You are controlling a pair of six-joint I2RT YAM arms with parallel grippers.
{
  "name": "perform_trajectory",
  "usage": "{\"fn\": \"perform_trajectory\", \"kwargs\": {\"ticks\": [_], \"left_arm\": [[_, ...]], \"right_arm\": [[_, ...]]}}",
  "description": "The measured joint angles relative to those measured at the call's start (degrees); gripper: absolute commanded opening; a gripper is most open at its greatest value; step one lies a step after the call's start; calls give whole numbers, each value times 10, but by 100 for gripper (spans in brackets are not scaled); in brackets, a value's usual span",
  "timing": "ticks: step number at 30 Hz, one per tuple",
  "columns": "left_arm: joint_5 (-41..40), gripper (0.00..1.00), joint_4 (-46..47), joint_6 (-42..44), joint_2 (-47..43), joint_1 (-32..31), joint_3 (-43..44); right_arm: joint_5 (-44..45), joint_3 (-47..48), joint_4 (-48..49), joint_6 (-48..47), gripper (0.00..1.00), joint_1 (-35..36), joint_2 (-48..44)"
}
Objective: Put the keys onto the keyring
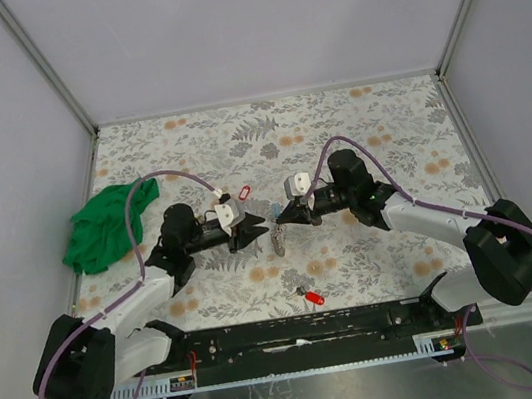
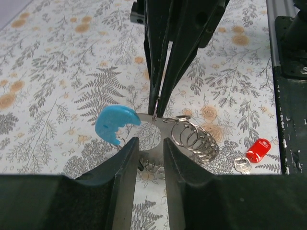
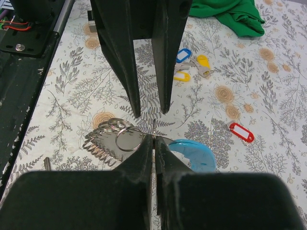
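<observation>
- The table carries everything but the keyring. The cloth lies at its left, out of your way.
- Your two arms meet mid-table, tips facing each other.
- Your right gripper is pinched tight on the keyring. It holds the thin metal part, with the blue arc to one side and a coil of small rings to the other.
- Your left gripper stands parted and holds nothing. Its tips are close by the keyring, but I cannot tell whether they straddle it.
- The keyring is held up above mid-table between the grippers. I see no tagged key on it, so you look to be at the start: ring steadied, first key not yet fetched.
- Of the keys, a red key lies near, just right of centre. The blue and yellow keys lie left, toward the cloth. A red tag lies just far of the left gripper.
- Next, by my judgement: close the left on the keyring, then let go with the right. Later bring a key's hole to the ring's opening, which needs fine, well-aligned work.
</observation>
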Motion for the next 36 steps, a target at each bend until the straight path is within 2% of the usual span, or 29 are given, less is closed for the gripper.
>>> {"fn": "perform_trajectory", "kwargs": {"ticks": [6, 25, 33, 36], "left_arm": [[33, 25, 52, -17, 7, 7, 0], [61, 17, 120, -57, 64, 8, 3], [74, 10, 130, -64, 73, 8, 13], [79, 2, 131, -64, 79, 8, 14]], "right_arm": [[-1, -3, 7, 1, 4, 0, 0], [-11, -7, 16, 9, 4, 0, 0], [-17, -7, 21, 14, 4, 0, 0], [-17, -7, 22, 15, 4, 0, 0]]}}
